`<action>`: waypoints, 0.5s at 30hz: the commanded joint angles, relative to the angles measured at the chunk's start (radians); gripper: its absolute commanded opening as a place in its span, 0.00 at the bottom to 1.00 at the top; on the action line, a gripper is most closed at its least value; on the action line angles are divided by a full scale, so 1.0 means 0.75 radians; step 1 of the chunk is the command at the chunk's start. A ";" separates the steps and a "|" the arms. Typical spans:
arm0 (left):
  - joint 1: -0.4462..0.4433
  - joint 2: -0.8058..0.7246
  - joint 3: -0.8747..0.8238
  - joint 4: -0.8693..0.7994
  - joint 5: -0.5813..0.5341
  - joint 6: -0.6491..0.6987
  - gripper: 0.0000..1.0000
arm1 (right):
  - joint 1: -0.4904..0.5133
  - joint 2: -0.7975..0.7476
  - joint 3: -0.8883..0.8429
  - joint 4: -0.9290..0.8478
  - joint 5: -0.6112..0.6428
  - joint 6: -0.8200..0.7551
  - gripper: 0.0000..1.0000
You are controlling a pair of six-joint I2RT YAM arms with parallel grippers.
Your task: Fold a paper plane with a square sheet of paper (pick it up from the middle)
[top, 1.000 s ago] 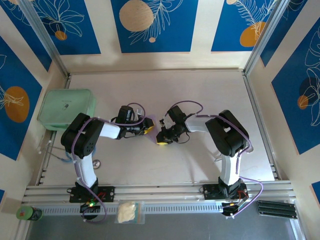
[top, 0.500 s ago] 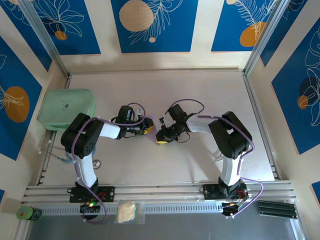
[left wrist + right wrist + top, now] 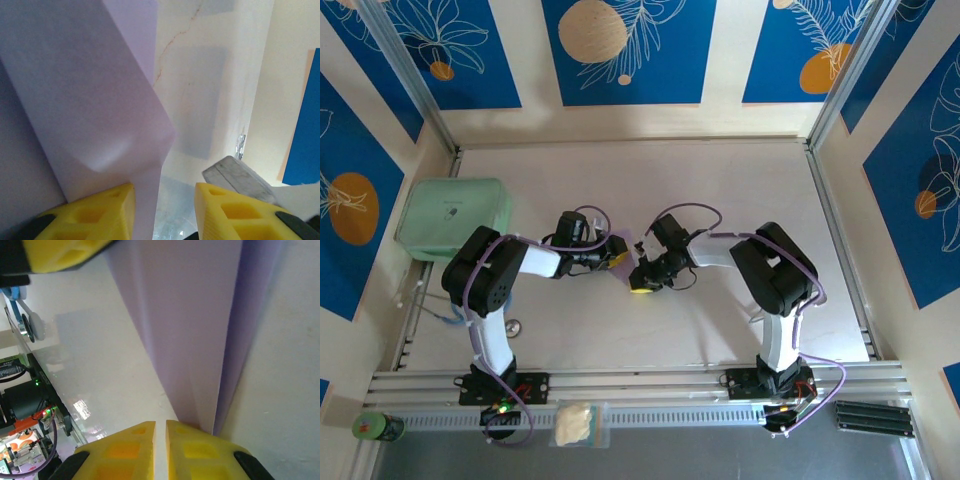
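While left claw stands half open against paper plane, right claw closed, touching its folded tip

Mint-green rounded box: rests at the left edge of the pale table. Clear bag of pale material: lies on the slotted front rail. Green can: stands at the near-left corner. Blue leaf-patterned panels: line the walls.

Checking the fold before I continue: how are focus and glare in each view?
Left wrist view: the paper is too close, soft and blurred. Right wrist view: its crease reads sharper, with a glare patch on the table. Top view: even light, but the paper is tiny.
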 commanded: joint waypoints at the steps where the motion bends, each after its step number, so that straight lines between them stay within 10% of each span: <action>1: 0.002 0.074 -0.017 -0.147 -0.050 0.016 0.38 | 0.003 0.035 -0.003 -0.060 -0.007 -0.023 0.15; 15: 0.002 0.072 -0.015 -0.158 -0.051 0.021 0.38 | -0.033 -0.153 -0.026 0.027 -0.054 0.007 0.15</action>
